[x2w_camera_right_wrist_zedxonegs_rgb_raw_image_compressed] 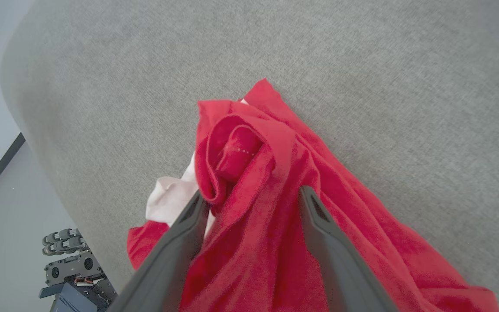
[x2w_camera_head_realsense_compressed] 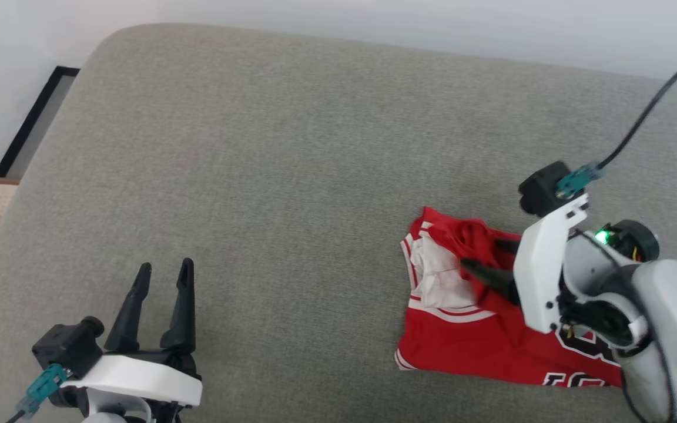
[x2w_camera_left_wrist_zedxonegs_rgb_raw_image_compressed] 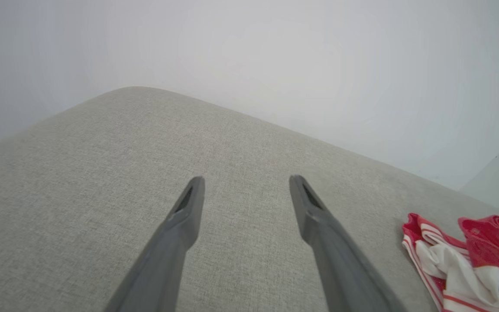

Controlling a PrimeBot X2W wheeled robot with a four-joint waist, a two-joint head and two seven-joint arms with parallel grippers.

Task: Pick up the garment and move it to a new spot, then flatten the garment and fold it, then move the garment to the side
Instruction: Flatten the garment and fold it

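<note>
R gripper (x2w_camera_head_realsense_compressed: 482, 254) is down on the shirt (x2w_camera_head_realsense_compressed: 468, 341), fingers apart w/ a raised red ridge btwn them. It's just been let go; the fingers are opening. Shirt lies rumpled at the cushion's (x2w_camera_head_realsense_compressed: 291, 147) right side nr the front edge, white sleeve turned up. L gripper (x2w_camera_head_realsense_compressed: 166, 265) hangs w/ fingers apart over bare cushion, well clear, likely parked out of the way. Scene fits folding.
</note>
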